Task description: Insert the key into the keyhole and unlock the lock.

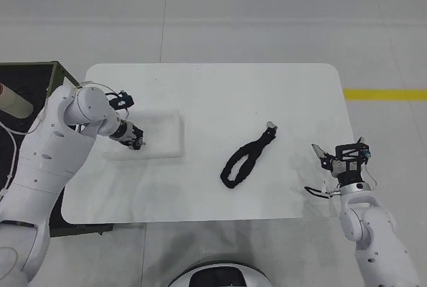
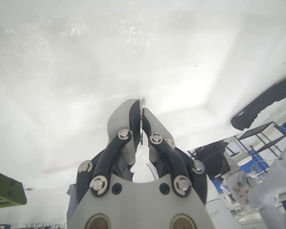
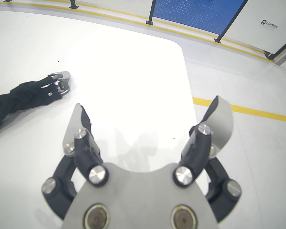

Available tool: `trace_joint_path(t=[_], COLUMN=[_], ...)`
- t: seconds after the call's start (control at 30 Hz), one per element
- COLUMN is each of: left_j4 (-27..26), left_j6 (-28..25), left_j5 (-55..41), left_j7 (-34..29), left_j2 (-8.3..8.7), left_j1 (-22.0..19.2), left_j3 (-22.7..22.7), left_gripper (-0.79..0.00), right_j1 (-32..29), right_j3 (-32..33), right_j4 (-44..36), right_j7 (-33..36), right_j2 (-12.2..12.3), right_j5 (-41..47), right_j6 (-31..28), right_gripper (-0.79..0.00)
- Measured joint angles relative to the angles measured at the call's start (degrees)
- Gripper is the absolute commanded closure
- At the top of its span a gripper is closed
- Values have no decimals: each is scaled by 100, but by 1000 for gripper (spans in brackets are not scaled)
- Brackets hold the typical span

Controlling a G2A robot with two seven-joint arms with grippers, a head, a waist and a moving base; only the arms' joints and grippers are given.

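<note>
Key pickup judged done: the left gripper (image 2: pixel 142 107) is clamped on the thin metal key (image 2: pixel 141 125) over the white tray (image 1: pixel 163 122), well apart from the black lock (image 1: pixel 243 162) lying mid-table. Insertion and turning are not yet done. The right gripper (image 3: pixel 148 102) stands wide and holds nothing, near the table (image 1: pixel 270 93) edge. Bare surface lies between both grippers and the lock's metal end (image 3: pixel 62 82).

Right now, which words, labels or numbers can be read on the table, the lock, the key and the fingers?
None on the table, lock, key or fingers.
Panels behind: a brand mark; the small line under it is too small to read.
</note>
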Motion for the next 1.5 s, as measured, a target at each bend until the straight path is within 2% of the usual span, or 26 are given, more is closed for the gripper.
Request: trace_joint_path(t=[0.17,0.33,0.53,0.63,0.7,0.73,0.8,0.87,0.97,1.1,1.17,1.5], left_j4=[-404,-1076,-1855,-2486,-2751,-2727,-2424,-1988,-1278,-302,-10,-40], left_j6=[-207,-181,242,636,618,435,-386,-1398,-2642,-3828,-4101,-4066], left_j5=[1254,1790,1039,-55,-950,-1397,-2461,-3355,-4453,-5676,-5968,-5932], left_j7=[-204,-182,243,648,1020,1260,1820,2147,2167,1871,1748,1758], left_j2=[51,106,232,296,315,312,289,256,172,14,-28,-25], left_j1=[-359,-311,206,645,1062,1267,1737,2070,2162,1914,1823,1829], left_j3=[370,242,-593,-1260,-1810,-2047,-2502,-2732,-2642,-2219,-2065,-2077], left_gripper=[0,0,0,0,0,0,0,0,0,0,0,0], right_j1=[0,0,0,0,0,0,0,0,0,0,0,0], right_j3=[0,0,0,0,0,0,0,0,0,0,0,0], right_j4=[0,0,0,0,0,0,0,0,0,0,0,0], right_j7=[0,0,0,0,0,0,0,0,0,0,0,0], right_j2=[0,0,0,0,0,0,0,0,0,0,0,0], right_j5=[0,0,0,0,0,0,0,0,0,0,0,0], right_j6=[0,0,0,0,0,0,0,0,0,0,0,0], right_gripper=[-785,-785,-785,-785,-785,-785,-785,-785,-785,-785,-785,-785])
